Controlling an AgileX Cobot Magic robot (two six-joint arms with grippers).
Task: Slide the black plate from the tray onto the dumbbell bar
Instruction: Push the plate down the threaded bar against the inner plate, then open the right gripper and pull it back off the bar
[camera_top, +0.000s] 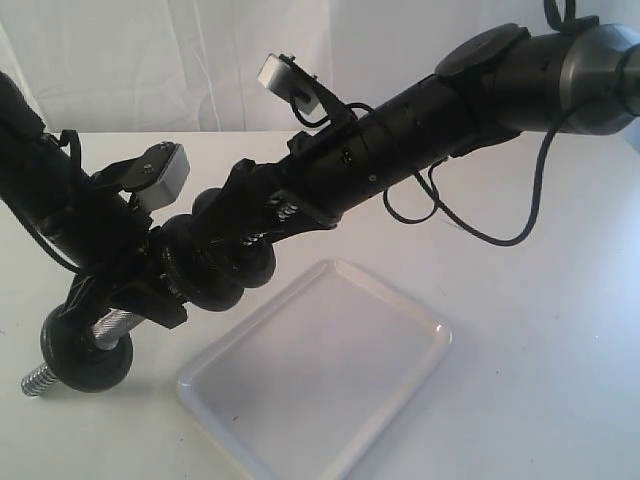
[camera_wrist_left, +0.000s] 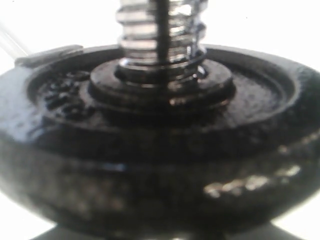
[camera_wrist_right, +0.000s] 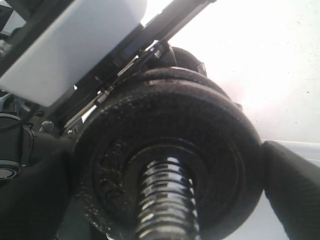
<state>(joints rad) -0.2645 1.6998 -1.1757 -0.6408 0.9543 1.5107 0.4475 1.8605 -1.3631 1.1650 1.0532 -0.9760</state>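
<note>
Fingers (camera_wrist_right: 295, 192) of your right end effector (camera_top: 232, 258) sit on either side of the black plate (camera_wrist_right: 200, 125), spread wide and pressed against its rim, so you are gripping it. That plate is off the tray (camera_top: 430, 345) and up in the air. The threaded end of the dumbbell bar (camera_wrist_right: 167, 205) passes through its centre hole, and a second black disc (camera_wrist_right: 192, 62) sits just behind it on the same rod.

Your left end effector (camera_top: 128, 298) is closed around the bar's middle, as far as the exterior view shows. Its fingers are hidden in the left wrist view, which is filled by a blurred disc (camera_wrist_left: 160, 165) threaded on the bar; you cannot tell which one it is.

The bar slants down toward the left of the exterior view. There a lower black disc (camera_top: 88, 352) sits near its end, and a short stretch of thread sticks out beyond it, close to the tabletop (camera_top: 540, 400). The white tray lies flat on the tabletop beneath your right arm.
</note>
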